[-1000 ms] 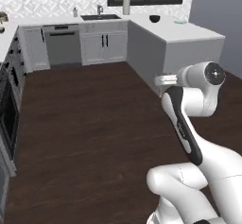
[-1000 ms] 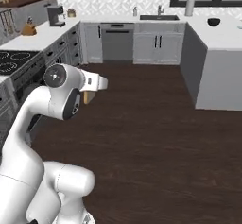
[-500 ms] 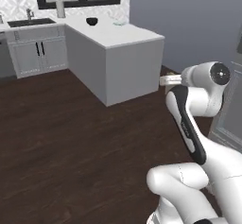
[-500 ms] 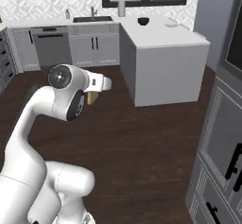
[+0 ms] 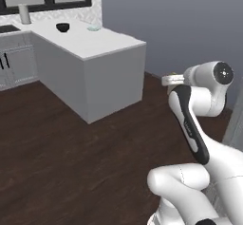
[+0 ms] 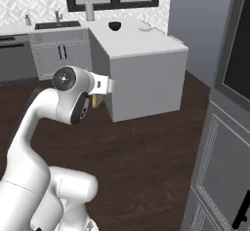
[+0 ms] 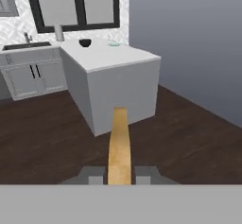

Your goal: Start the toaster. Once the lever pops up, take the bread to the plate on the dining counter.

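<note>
The gripper (image 7: 120,175) is clamped on the bread (image 7: 118,147), seen edge-on at bottom centre of the hand view, so the toasting and pickup look done. Still left: reaching the dining counter (image 7: 120,60) and setting the slice on the plate (image 7: 113,44), which sits at the counter's far end, upper middle of the frame, beside a dark bowl (image 7: 85,42).

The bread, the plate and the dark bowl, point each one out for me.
bread (image 7: 118,145), hand view, middle of the tan slice's edge.
plate (image 6: 144,28), right base view, centre of the pale blue-green disc.
dark bowl (image 5: 62,27), left base view, its outer side wall.
</note>
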